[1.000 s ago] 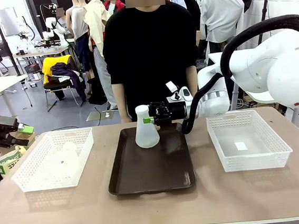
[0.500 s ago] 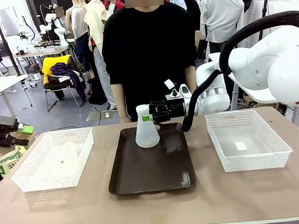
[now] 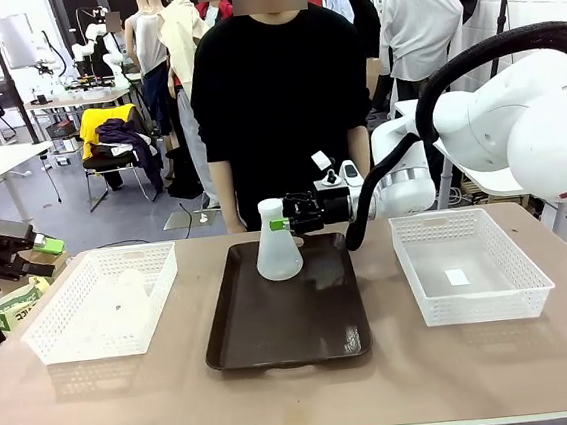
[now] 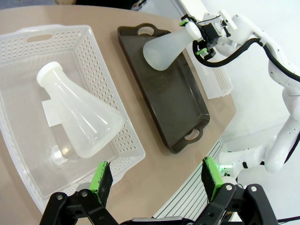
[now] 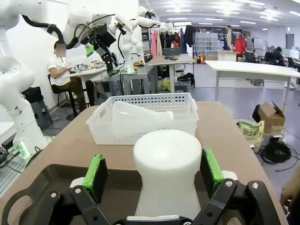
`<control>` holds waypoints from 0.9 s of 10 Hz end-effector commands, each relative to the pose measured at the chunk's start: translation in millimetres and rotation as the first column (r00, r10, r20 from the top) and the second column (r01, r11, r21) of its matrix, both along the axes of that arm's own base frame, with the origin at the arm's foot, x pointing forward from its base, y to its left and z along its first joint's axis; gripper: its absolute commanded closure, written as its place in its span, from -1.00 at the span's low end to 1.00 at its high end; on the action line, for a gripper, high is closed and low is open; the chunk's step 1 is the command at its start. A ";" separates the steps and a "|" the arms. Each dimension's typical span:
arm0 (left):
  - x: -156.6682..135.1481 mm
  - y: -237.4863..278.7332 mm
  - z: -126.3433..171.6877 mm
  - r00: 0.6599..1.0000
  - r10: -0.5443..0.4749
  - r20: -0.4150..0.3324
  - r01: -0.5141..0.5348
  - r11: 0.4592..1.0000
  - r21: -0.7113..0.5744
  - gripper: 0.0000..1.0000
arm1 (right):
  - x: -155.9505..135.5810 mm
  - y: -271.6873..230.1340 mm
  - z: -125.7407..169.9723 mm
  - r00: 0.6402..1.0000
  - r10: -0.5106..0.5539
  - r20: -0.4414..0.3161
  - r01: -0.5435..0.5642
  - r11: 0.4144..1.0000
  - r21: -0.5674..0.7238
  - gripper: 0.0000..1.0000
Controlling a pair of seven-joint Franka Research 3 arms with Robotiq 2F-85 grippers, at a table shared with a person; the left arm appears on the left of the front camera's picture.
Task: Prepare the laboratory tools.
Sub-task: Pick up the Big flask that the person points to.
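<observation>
Since a second ago the right arm has lifted its elbow a little, and the right gripper [image 3: 284, 221] has slid a tiny bit at the far end of the tray [image 3: 294, 322]. Nothing else has moved.

One flask [image 3: 278, 248] stands upright on the far end of the tray, a bit left of its middle. The right gripper is wide, with a finger on each side of the flask's neck. It is not squeezing. In the right wrist view one of the pads [image 5: 96, 177] has a clear gap to the neck, and the other pad looks very close to it.

The second flask [image 4: 82, 122] lies on its side in the basket [image 4: 105, 70] left of the tray. The left gripper [image 4: 156, 177] hangs farther out to the left, past that basket. It is wide too and holds nothing.

This is what worries me. The neck does not sit in the middle of the right gripper. If I close it now, I think the near pad will push first, and the flask could slide or lean on the smooth tray. If I pull the arm away sideways, a finger could catch the neck and knock the flask over. I would back out straight along the fingers. The neck looks smooth and rounded, so a weak squeeze could let it slip when lifted.

The flask in the basket is round, so it may roll when the left gripper reaches for it.
</observation>
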State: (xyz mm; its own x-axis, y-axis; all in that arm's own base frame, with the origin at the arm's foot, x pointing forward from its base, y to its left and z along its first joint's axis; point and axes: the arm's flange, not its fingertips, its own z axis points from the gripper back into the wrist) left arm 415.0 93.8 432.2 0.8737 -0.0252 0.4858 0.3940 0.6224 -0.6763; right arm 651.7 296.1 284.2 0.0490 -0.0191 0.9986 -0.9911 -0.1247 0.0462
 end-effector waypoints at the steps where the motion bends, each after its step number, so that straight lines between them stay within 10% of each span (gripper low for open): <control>1: -0.3 0.5 1.0 1.000 -0.002 0.007 0.002 1.000 -0.017 -1.00 | -0.1 -0.4 -0.6 1.000 0.006 0.012 -0.006 1.000 0.010 -1.00; 9: -0.3 0.5 1.0 1.000 -0.002 0.007 0.002 1.000 -0.017 -1.00 | 0.2 -13.6 27.6 0.999 -0.026 -0.031 0.022 0.993 -0.118 -1.00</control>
State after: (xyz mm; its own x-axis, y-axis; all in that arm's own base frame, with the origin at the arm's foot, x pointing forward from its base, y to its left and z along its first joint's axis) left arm 415.0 93.8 432.2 0.8737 -0.0252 0.4858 0.3940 0.6224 -0.6763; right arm 658.0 286.2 305.8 0.0544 0.0434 0.9976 -0.9930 -0.1022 0.0586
